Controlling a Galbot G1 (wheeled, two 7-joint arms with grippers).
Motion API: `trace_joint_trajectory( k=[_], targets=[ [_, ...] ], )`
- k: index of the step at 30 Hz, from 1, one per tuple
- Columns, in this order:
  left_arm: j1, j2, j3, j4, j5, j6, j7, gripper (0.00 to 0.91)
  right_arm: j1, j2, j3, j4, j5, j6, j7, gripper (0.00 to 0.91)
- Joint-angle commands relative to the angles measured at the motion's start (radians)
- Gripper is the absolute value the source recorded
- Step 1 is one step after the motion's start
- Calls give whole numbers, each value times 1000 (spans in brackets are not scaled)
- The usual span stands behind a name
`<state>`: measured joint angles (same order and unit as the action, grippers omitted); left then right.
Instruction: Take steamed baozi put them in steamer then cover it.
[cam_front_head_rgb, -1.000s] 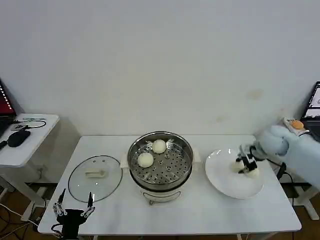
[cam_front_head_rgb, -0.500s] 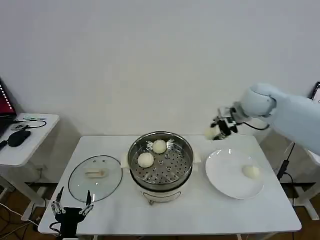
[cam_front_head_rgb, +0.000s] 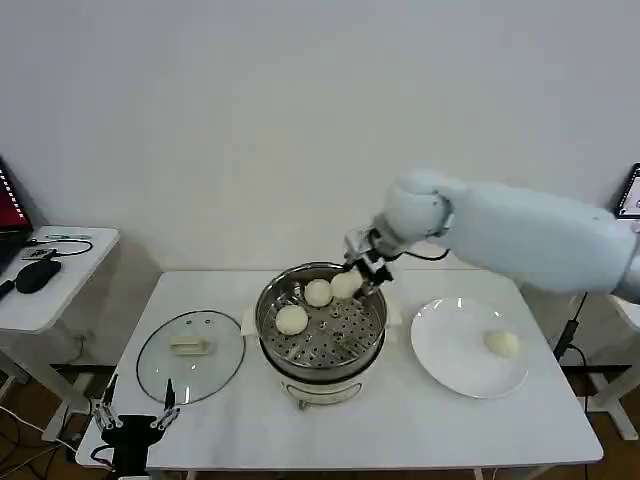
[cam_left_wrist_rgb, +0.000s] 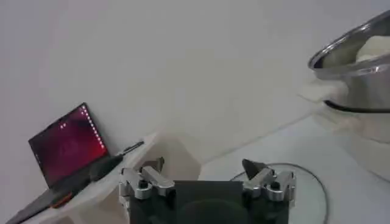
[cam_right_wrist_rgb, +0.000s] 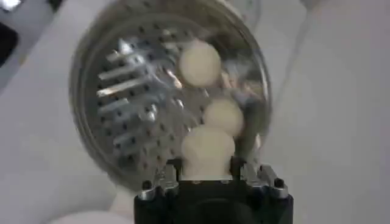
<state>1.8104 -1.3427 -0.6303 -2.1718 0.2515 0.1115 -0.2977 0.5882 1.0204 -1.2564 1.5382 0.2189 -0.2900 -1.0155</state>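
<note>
Stainless steamer (cam_front_head_rgb: 321, 325) stands mid-table (cam_front_head_rgb: 400, 420) with two baozi (cam_front_head_rgb: 291, 319) on its perforated tray. Right claw (cam_front_head_rgb: 358, 273) hangs over the steamer's far rim, its fingers closed around a third baozi (cam_right_wrist_rgb: 207, 148), held above the tray next to one of the resting buns. Fourth baozi (cam_front_head_rgb: 501, 343) lies on the white plate (cam_front_head_rgb: 450, 365), right of the steamer. Glass cover (cam_front_head_rgb: 190, 356) rests flat on the table, left of the steamer. Left claw (cam_front_head_rgb: 133, 413) idles, fingers spread, at the table's near-left edge.
</note>
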Motion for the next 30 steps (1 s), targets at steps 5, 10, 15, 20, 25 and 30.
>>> trace_joint_trajectory(
  k=[5,10,15,20,25,30],
  targets=[
    [7,-19,0,-6,9,0,-4,907,-35,102,-46,14,-111,151,-25,544],
    [16,-23,-3,-4,3,-1,-7,907,-75,110,-59,15,-138,183,-13,544],
    [21,-24,-6,-6,-3,-2,-10,907,-82,117,-69,13,-160,221,-7,544],
    [18,-26,-2,-5,-3,-1,-11,907,-85,121,-73,-3,-182,260,-20,564],
    [16,-22,-4,-3,-9,-1,-11,907,-89,112,-80,-1,-182,282,-16,564],
    [15,-22,-1,-2,-12,-1,-11,907,-88,111,-82,-1,-178,285,-14,564]
  ],
)
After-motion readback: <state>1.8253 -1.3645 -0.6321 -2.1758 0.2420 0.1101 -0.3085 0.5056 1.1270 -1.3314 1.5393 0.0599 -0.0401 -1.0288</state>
